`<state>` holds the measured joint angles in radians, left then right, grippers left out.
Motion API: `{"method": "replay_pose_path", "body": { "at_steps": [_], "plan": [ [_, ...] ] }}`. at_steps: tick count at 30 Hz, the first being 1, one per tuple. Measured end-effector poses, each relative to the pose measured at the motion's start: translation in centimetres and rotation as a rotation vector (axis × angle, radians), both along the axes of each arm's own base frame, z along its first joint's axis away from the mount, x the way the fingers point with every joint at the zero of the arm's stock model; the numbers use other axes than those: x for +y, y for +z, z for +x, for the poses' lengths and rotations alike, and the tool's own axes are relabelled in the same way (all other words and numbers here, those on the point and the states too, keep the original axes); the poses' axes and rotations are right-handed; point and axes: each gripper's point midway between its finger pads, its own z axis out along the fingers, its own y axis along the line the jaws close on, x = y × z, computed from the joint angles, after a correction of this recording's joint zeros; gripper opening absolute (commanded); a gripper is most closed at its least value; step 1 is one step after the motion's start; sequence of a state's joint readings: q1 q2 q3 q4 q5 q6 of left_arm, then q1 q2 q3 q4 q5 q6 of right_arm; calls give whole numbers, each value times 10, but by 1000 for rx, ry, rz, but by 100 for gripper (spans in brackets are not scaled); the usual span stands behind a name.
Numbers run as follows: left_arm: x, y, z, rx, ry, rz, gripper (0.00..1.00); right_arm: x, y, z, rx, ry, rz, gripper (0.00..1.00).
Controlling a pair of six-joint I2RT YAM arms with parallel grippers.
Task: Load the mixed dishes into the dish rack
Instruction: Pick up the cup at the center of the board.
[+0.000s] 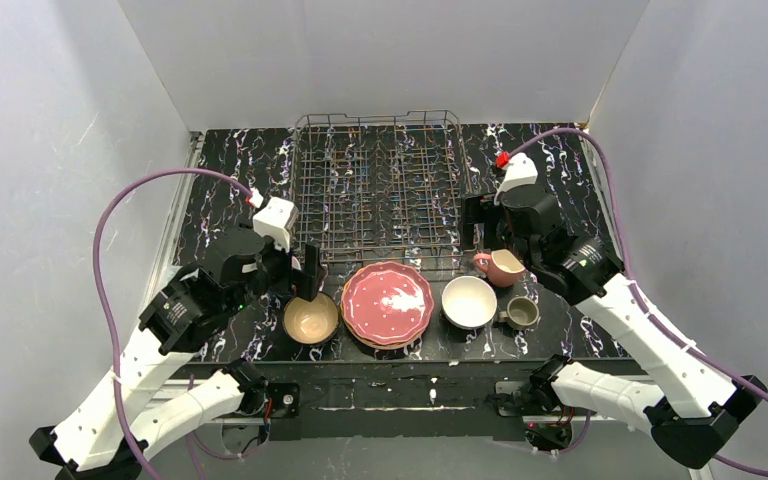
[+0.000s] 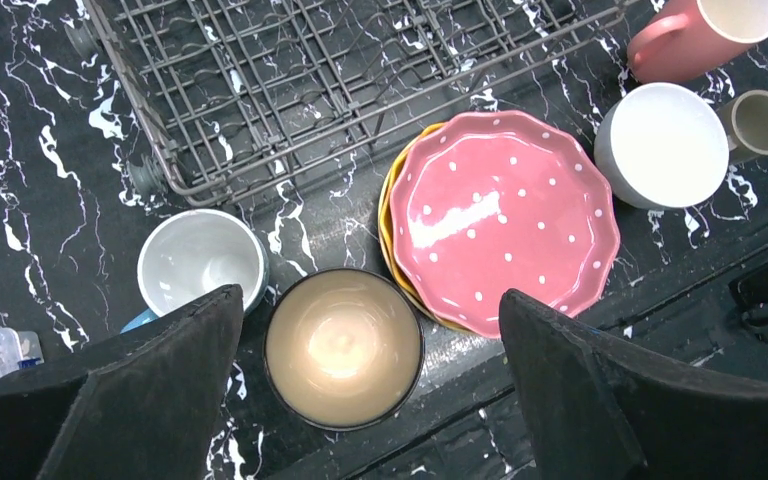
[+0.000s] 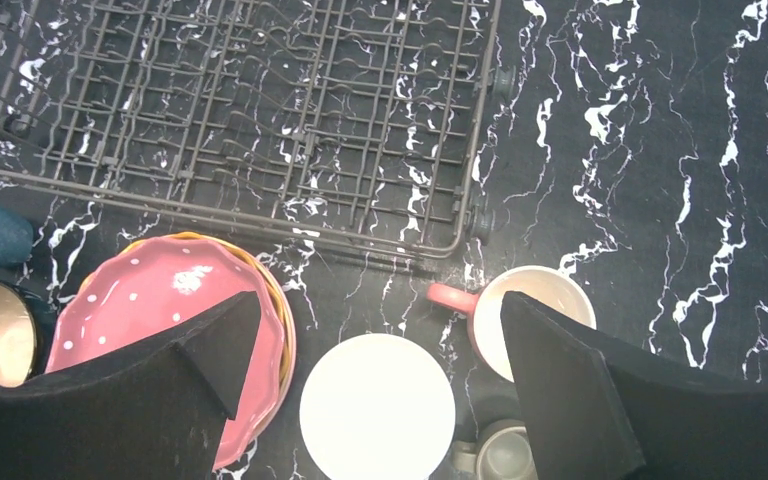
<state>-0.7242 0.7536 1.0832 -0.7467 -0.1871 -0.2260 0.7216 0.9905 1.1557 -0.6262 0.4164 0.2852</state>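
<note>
Top view first: the big grey wire dish rack (image 1: 380, 190) sits at the back of the black marbled worktop (image 1: 560, 170) with nothing in it that I can see, so I'd say loading hasn't really begun. All the dishes I can spot are lined up just in front of it: a dark bowl with a tan inside (image 1: 310, 320), a stack of scalloped plates (image 1: 387, 303) with a pink dotted one on top, a white bowl (image 1: 469, 301), a pink mug (image 1: 501, 267) and a small olive-grey mug (image 1: 522, 313). The left claw (image 1: 305, 278) hangs over the tan bowl, the right claw (image 1: 482, 228) is by the pink mug. Left wrist view: fingers spread wide, holding nothing, plus a teal mug with a white inside (image 2: 200, 262) beside the tan bowl, which the arm hides from above. Right wrist view: fingers also apart and empty, above the white bowl and pink mug.
</note>
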Motion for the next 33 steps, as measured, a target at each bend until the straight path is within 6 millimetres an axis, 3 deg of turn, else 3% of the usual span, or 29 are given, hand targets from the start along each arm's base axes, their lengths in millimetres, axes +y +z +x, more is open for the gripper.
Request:
{"method": "replay_pose_path", "body": {
  "at_steps": [13, 21, 28, 33],
  "plan": [
    [5, -3, -13, 65, 15, -9, 99, -5, 4, -13, 48, 37, -37, 100],
    [11, -12, -20, 134, 78, -32, 99, -4, -4, -25, 90, 101, -64, 100],
    [23, -26, -26, 209, 192, -35, 99, 1, -13, -28, 142, 138, -101, 100],
    [34, -47, -25, 276, 308, 16, 99, 6, -24, -27, 181, 160, -122, 100]
  ]
}}
